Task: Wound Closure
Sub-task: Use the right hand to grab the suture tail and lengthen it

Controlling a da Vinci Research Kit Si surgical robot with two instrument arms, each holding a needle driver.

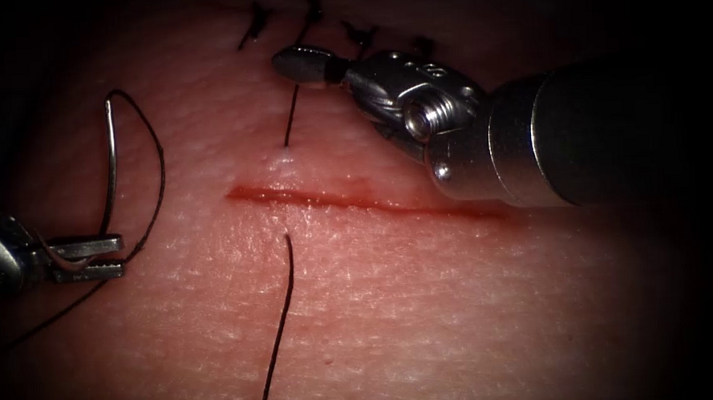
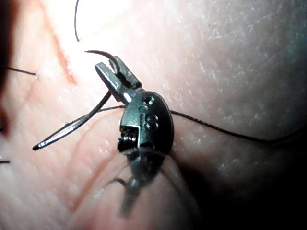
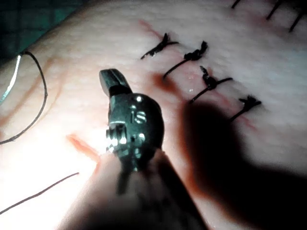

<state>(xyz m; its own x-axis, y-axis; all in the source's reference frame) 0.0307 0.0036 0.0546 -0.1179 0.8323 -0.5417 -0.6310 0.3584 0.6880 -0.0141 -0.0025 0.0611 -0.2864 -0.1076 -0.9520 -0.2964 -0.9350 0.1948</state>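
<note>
The needle (image 1: 111, 166) was thin polished steel; both tools (image 1: 383, 82) were glossy metal. The tissue (image 1: 425, 301) looked moist, finely pebbled; the thread (image 1: 280, 324) matt black.

My grippers: two, left gripper (image 1: 94, 258) and right gripper (image 1: 302, 64). One needle (image 1: 111, 166), one thread (image 1: 281, 315), one cut (image 1: 348, 199), more than four knotted stitches (image 3: 192, 55).

The curved needle (image 1: 111, 166) stands clear of the tissue (image 1: 425, 301), left of the cut (image 1: 356, 200); thread (image 1: 280, 324) crosses the cut.
</note>
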